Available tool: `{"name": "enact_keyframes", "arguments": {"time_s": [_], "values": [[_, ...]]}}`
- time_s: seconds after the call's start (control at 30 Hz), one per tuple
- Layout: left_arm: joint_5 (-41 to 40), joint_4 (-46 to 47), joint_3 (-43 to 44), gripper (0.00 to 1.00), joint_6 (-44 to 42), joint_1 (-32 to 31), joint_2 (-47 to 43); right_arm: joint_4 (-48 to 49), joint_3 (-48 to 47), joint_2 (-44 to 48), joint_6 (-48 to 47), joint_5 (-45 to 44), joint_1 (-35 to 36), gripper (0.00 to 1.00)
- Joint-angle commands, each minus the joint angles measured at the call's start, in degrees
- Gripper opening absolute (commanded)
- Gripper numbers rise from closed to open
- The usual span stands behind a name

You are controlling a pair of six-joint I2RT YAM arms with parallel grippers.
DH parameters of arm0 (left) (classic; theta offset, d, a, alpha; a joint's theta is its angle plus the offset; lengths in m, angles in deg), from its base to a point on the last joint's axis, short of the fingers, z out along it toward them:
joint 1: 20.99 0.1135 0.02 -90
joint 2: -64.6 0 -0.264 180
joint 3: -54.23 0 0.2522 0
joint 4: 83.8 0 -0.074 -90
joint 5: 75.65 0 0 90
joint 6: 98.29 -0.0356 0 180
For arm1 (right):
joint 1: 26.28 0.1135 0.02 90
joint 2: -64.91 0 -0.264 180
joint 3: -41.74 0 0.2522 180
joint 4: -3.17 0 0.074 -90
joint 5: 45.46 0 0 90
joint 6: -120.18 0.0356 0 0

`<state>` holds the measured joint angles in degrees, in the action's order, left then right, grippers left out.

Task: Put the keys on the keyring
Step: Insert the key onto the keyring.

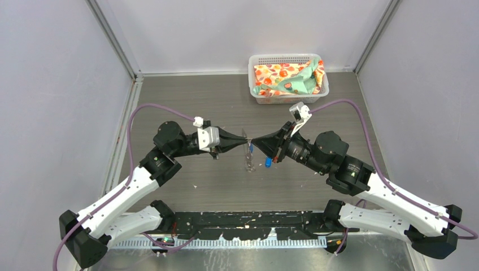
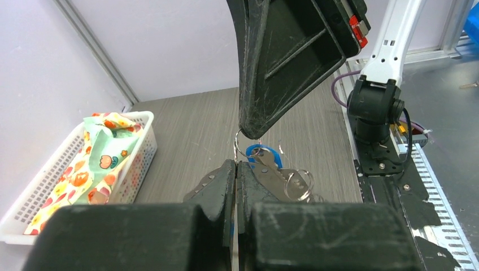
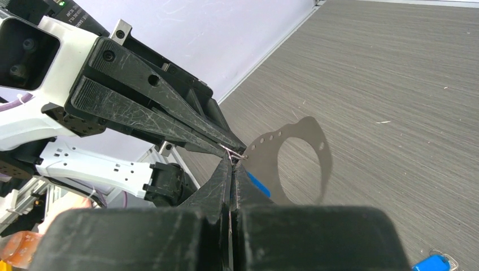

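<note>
My left gripper and right gripper meet tip to tip above the table's middle, both shut. The keyring, a flat silvery-grey loop with a big hole, hangs below them from a thin wire ring. Both grippers pinch that wire: the left gripper from below in its own view, the right gripper likewise. One key with a blue head hangs at the wire, its blade lying against the keyring. The other key lies on the table beside the right gripper.
A white plastic basket holding patterned cloth stands at the back of the table, right of centre. Two small spare wire rings hang against the keyring. The arms' bases and a black rail run along the near edge.
</note>
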<state>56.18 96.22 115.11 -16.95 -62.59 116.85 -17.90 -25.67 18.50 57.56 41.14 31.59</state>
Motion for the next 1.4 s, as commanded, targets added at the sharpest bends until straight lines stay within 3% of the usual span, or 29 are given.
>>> {"name": "enact_keyframes", "arguments": {"time_s": [0.0, 1.37], "values": [[1.1, 1.2, 1.6, 0.0, -0.9, -0.1, -0.6, 2.9, -0.6, 0.2, 0.5, 0.5, -0.4, 0.01], [1.1, 3.3, 1.1, 0.0, 0.6, -0.1, -1.4, -2.6, 0.1, 1.0, 0.6, -3.3, -1.6, 0.01]]}}
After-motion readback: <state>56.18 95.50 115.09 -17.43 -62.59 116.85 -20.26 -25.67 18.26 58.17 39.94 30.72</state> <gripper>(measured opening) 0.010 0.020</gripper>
